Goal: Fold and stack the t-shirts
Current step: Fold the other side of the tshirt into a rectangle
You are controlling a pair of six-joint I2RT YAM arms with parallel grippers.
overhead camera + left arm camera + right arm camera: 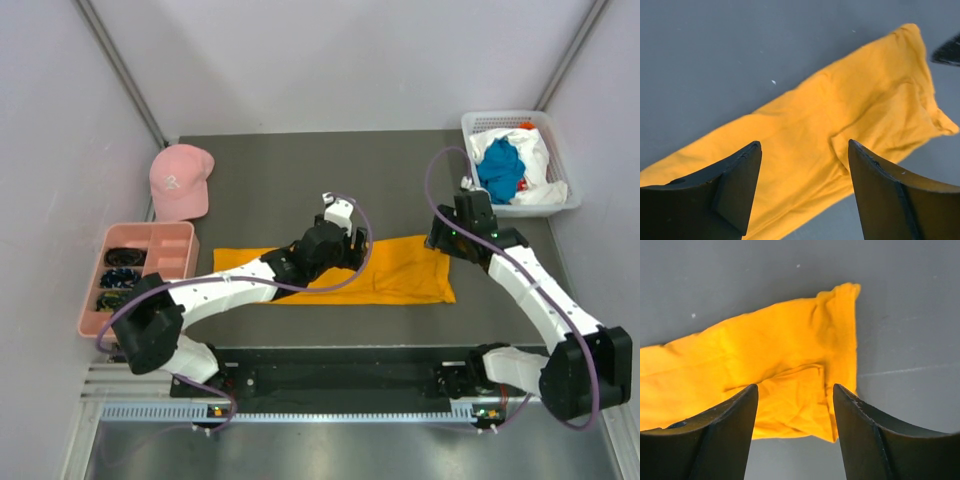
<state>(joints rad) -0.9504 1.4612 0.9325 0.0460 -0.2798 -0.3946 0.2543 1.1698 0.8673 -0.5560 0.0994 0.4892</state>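
Orange-yellow t-shirt (400, 275), folded into a strip on the table (260, 180), is overhung by the left gripper (804, 144) and right gripper (795, 386), both spread and empty; the fold may be undone if only one layer is pinched.

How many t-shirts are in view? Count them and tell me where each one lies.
3. The orange t-shirt lies folded on the table; the teal t-shirt and white t-shirt sit bunched in the basket, where more may be hidden.
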